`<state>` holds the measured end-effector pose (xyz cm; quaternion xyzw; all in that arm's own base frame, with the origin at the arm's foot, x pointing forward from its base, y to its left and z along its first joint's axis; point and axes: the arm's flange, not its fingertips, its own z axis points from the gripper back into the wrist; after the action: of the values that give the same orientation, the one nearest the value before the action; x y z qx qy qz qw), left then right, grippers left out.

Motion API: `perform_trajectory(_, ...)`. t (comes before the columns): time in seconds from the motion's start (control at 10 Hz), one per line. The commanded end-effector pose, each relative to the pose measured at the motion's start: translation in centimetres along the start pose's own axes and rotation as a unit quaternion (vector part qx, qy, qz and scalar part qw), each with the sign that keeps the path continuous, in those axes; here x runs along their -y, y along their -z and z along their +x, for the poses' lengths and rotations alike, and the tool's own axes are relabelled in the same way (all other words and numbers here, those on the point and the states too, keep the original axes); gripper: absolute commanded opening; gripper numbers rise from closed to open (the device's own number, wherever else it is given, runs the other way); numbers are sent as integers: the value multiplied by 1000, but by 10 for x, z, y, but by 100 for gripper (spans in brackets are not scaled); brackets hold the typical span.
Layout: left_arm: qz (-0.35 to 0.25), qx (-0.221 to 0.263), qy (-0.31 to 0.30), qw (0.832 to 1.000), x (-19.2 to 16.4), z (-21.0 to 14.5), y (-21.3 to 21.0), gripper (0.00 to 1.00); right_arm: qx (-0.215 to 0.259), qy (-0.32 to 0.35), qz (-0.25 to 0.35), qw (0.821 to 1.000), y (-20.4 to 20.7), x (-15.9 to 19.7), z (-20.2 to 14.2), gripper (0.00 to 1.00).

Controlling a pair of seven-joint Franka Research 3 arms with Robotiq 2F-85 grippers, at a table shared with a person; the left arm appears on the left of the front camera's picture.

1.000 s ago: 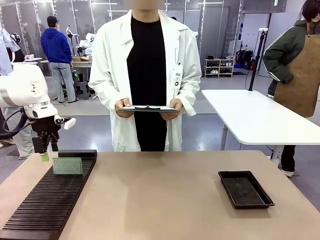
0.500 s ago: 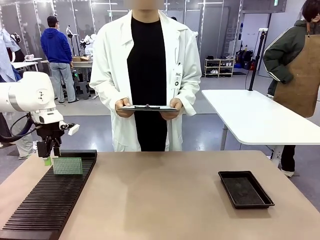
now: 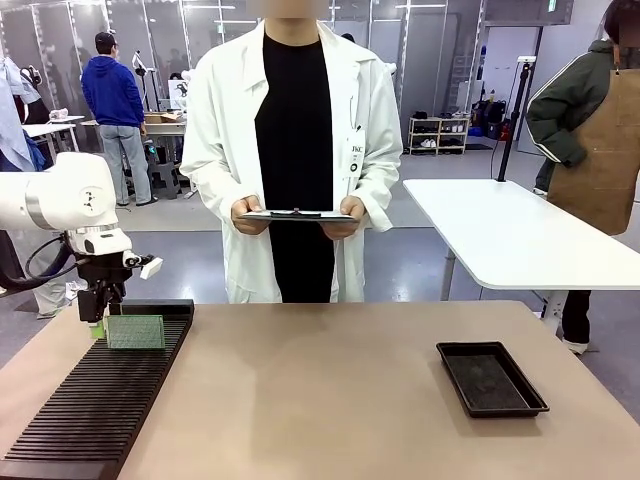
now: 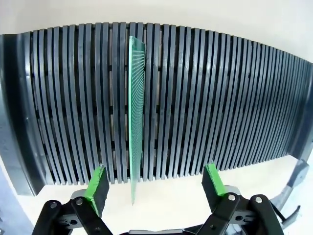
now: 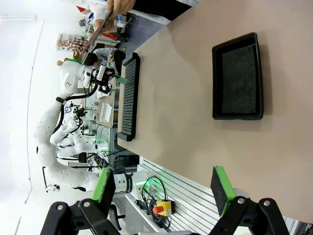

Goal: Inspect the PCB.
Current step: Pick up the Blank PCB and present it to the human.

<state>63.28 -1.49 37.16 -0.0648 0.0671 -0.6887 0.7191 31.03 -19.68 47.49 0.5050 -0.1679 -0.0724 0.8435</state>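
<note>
PCB (image 3: 135,332) first: where does it stand? (A)

At ten o'clock on the table from the robot's seat. It is upright on one long edge in a slot near the far end of the black slotted rack (image 3: 90,410). The black tray (image 3: 505,411) lies well apart, at two o'clock. (B)

And its heading? (A)

The long axis runs nine to three across the table, and the broad faces look toward twelve and six. In the left wrist view it is edge-on, a thin green line from twelve to six. (B)

Grippers? (A)

The left gripper (image 4: 155,171) is at the board's nine o'clock end. Its pads are part-way apart on either side of the short edge, with a gap on both sides, so nothing is held. The right gripper (image 5: 161,174) is spread wide and empty. (B)

What might go wrong? (A)

I judge the board sits nearer one pad than the other. That pad would meet it first and shove it against the slot ribs, tilting or jamming it. A pinch at one end alone could also let the thin board pivot on lifting. (B)
</note>
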Motion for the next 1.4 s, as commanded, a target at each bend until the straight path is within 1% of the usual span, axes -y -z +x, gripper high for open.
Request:
perform_trajectory(0.0,-4,-16,-14,1000,-5,1,2,39,-4,1,-4,1000,-2,-2,-1,100)
perform_trajectory(0.1,-5,-29,-14,999,-4,1,5,31,-4,1,-4,1000,-2,-2,-1,100)
perform_trajectory(0.2,-5,-32,-15,999,-3,1,6,0,-4,1,-4,1000,-2,-2,-1,100)
perform_trajectory(0.3,-6,-33,-13,999,-2,2,7,0,-4,1,-4,1000,-2,-2,-1,100)
perform_trajectory(0.4,-5,-38,-11,999,-2,2,7,17,-4,1,-4,1000,-2,-2,-1,100)
perform_trajectory(0.6,-4,-31,-15,999,-2,1,8,0,-4,1,-4,1000,-2,-2,-1,100)
perform_trajectory(1.2,-1,-26,-20,999,0,2,4,0,-4,1,-4,1000,-2,-2,-1,100)
perform_trajectory(1.3,8,-20,-30,999,5,3,-5,0,-4,1,-4,1000,-2,-2,-1,100)
